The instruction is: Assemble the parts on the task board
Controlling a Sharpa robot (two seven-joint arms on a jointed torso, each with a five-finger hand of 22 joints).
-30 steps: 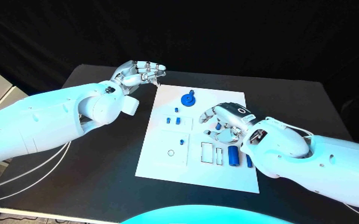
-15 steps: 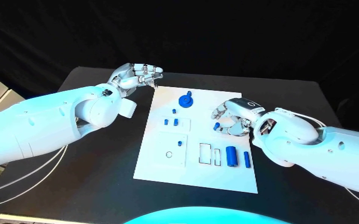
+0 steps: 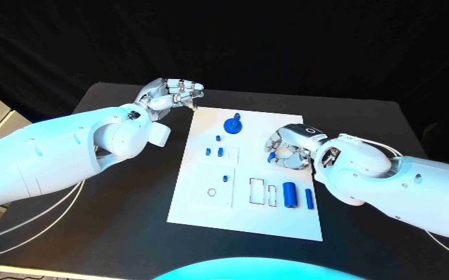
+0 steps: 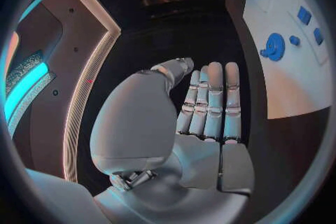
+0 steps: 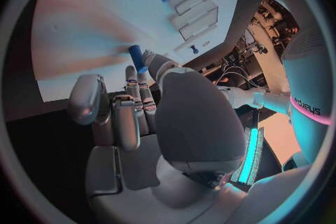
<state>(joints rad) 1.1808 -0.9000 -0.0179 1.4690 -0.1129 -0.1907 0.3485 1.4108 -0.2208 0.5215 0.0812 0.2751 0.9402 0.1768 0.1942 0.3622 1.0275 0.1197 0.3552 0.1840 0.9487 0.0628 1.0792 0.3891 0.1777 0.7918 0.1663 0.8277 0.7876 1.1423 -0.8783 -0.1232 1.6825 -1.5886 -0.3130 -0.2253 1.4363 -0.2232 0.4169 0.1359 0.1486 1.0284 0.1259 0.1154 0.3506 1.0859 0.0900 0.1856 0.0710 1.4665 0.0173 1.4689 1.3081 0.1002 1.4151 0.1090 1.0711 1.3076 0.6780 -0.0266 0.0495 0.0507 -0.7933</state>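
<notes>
Right robot hand point(image 3: 288, 148) pinches small blue part point(image 5: 136, 57) above task board point(image 3: 211, 179); left robot hand point(image 3: 175, 93) curled, empty.

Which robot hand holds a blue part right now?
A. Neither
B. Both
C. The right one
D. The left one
C: the right robot hand over the board pinches a small blue part at its fingertips, while the left robot hand sits off the board's far left corner with nothing in it.
</notes>
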